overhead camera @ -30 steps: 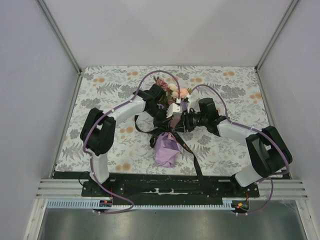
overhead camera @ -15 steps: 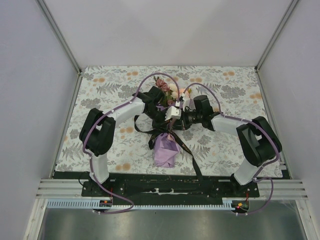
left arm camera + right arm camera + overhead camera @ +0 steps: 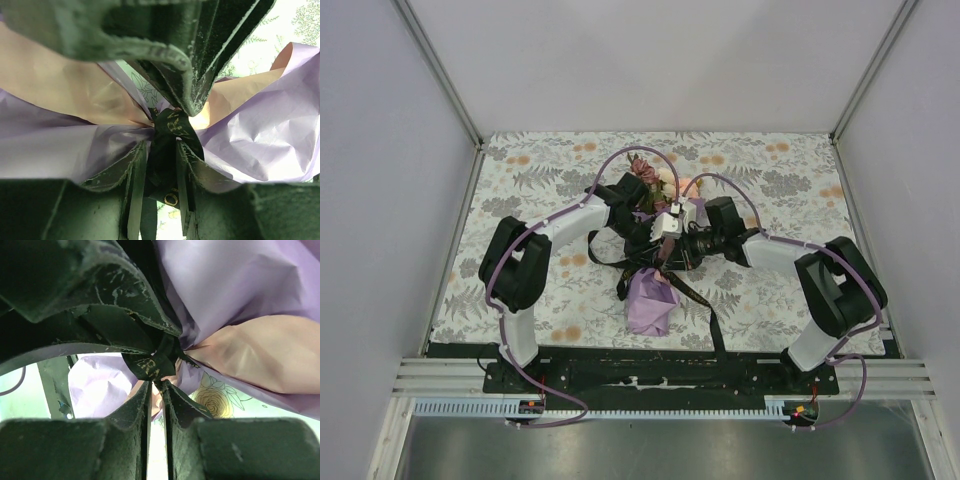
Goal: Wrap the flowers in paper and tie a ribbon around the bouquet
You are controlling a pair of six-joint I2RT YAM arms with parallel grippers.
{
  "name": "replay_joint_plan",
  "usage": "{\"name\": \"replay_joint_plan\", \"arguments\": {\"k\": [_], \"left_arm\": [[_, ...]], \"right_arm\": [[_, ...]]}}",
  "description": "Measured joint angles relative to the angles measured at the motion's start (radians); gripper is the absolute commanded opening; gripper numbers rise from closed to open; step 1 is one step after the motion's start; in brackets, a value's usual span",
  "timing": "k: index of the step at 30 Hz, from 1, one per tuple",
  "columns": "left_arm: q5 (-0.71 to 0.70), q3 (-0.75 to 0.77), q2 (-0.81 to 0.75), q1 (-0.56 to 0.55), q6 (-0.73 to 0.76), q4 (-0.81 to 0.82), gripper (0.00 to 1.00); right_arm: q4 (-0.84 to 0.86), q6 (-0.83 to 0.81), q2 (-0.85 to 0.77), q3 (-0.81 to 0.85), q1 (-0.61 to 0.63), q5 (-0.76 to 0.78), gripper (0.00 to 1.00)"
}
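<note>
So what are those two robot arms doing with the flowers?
They are tying up a bouquet. The flowers are wrapped in the purple paper, and the black ribbon sits around its pinched middle. Both grippers meet right there. The left gripper has its jaws apart with the ribbon running between them. The right gripper is almost closed at the ribbon and seems to pinch it. A loose ribbon end trails over the tablecloth.

The bouquet lies flat, cinched mid-length.
Lilac paper bunches under the black ribbon; pink flowers point farward.
</note>
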Motion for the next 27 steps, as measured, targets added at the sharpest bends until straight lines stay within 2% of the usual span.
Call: {"name": "replay_joint_plan", "arguments": {"k": [2, 5, 6, 9, 14, 24, 27], "left_arm": [[0.0, 0.0, 0.0, 0.0, 0.0, 0.0, 0.27], [0.0, 0.0, 0.0, 0.0, 0.004, 0.001, 0.21], [0.001, 0.0, 0.0, 0.0, 0.004, 0.001, 0.21], [0.004, 0.0, 0.0, 0.0, 0.007, 0.001, 0.34], [0.026, 0.0, 0.0, 0.0, 0.015, -0.002, 0.39], [0.034, 0.0, 0.002, 0.0, 0.024, -0.002, 0.38], [0.034, 0.0, 0.005, 0.0, 0.024, -0.002, 0.33]], "right_arm": [[-0.004, -0.012, -0.004, -0.002, 0.002, 0.0, 0.2], [-0.01, -0.023, -0.01, -0.002, 0.002, 0.0, 0.2], [-0.011, -0.024, -0.013, -0.002, 0.002, 0.0, 0.2], [-0.01, -0.024, -0.024, -0.002, 0.002, 0.002, 0.2], [-0.007, -0.019, -0.027, -0.003, 0.007, 0.019, 0.2], [0.006, -0.001, -0.011, -0.002, 0.02, 0.067, 0.2], [0.026, 0.019, -0.011, -0.002, 0.021, 0.069, 0.2]]}}
